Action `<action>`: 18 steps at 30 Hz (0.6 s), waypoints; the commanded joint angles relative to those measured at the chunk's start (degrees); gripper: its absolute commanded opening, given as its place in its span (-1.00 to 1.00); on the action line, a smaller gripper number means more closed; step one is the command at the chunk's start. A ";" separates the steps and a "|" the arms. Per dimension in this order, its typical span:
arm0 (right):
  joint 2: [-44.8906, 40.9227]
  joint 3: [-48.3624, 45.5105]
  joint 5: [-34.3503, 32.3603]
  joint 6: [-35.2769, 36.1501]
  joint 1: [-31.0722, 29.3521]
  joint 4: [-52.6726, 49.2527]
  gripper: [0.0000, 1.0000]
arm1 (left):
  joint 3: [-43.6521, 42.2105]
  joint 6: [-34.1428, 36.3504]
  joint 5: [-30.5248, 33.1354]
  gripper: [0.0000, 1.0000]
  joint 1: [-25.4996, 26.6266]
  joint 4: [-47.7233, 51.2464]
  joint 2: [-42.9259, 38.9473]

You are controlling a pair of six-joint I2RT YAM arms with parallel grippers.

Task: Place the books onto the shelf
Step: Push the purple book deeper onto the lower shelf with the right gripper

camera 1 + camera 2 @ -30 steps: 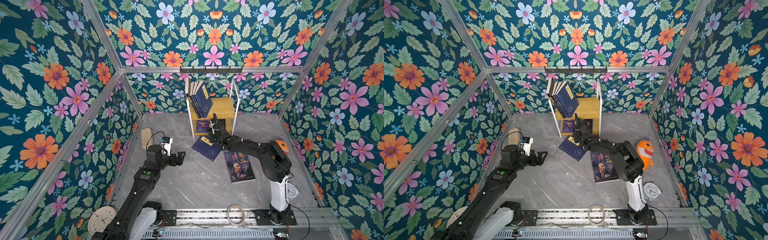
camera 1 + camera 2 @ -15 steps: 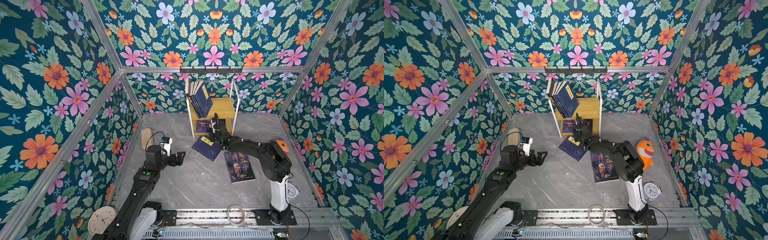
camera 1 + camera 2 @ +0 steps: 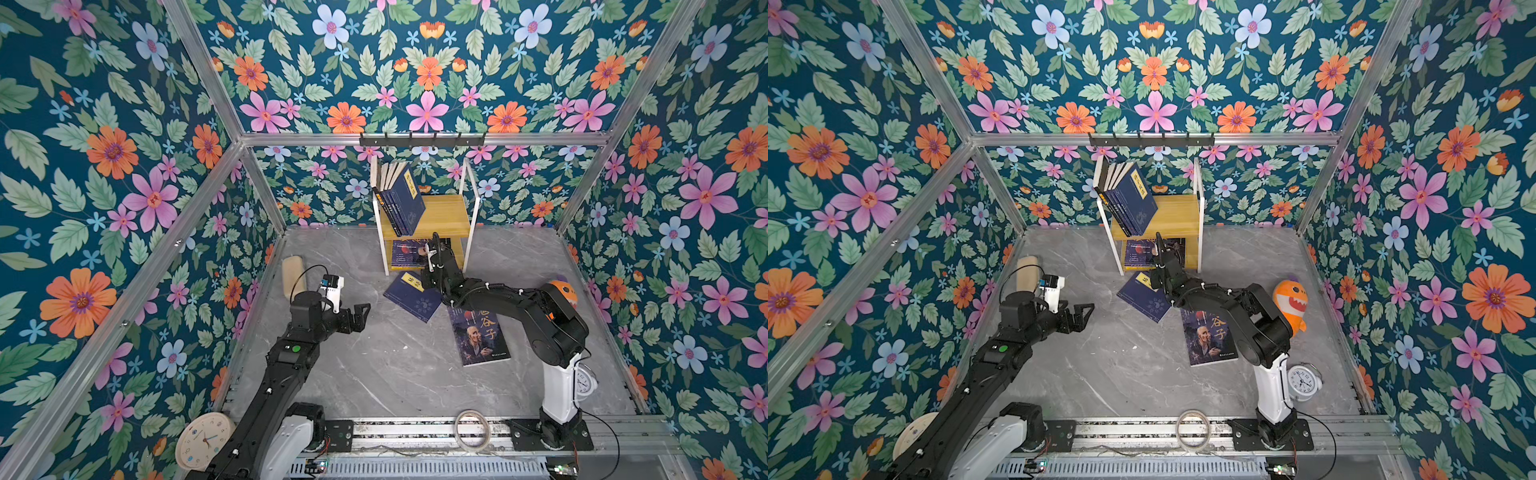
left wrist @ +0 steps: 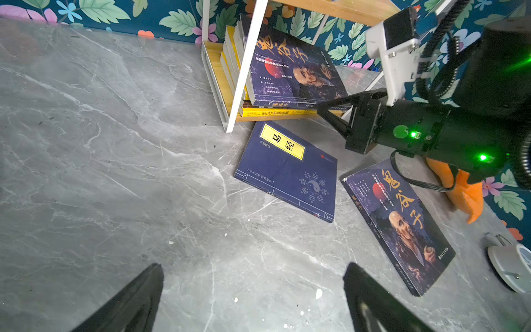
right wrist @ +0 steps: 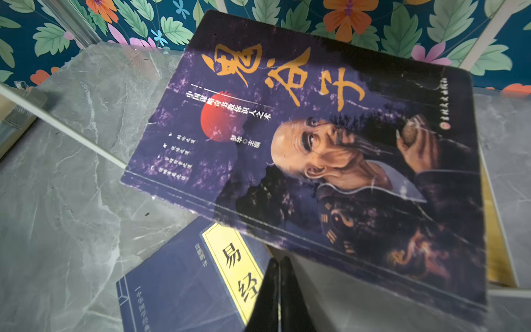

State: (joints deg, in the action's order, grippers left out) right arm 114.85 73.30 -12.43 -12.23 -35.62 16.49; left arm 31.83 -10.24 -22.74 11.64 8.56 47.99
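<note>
navy book (image 4: 287, 172) on floor (image 4: 115, 172), shelf leg (image 4: 245, 72) beside

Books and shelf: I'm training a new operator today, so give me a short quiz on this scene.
1. True or false: the black left claw stands open and empty.
2. How many books lie on the grey marbled tabletop, off the two-tier yellowish wooden shelf with white metal frame?
3. The black right claw is: A open; B shut; C out of view.
Key: 1 true. 2 two: the navy book with yellow label and the dark old-man portrait book. 3 B.
</note>
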 commanded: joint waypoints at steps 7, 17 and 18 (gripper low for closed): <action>2.73 3.30 -0.30 -0.69 0.39 2.14 -1.00 | -0.10 -0.19 -0.62 0.99 0.13 -1.49 -0.50; 2.81 4.26 -0.89 0.92 0.47 2.04 -1.00 | -0.22 0.44 0.15 0.99 0.46 -1.45 -0.26; 2.51 3.95 -1.06 1.06 0.55 1.96 -1.00 | -0.12 0.32 -0.15 0.99 0.49 -1.52 -0.26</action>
State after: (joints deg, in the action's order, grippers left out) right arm 117.82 77.03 -12.23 -12.16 -35.14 16.93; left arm 31.62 -10.17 -22.65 12.01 8.56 47.72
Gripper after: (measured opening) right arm 0.070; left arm 0.996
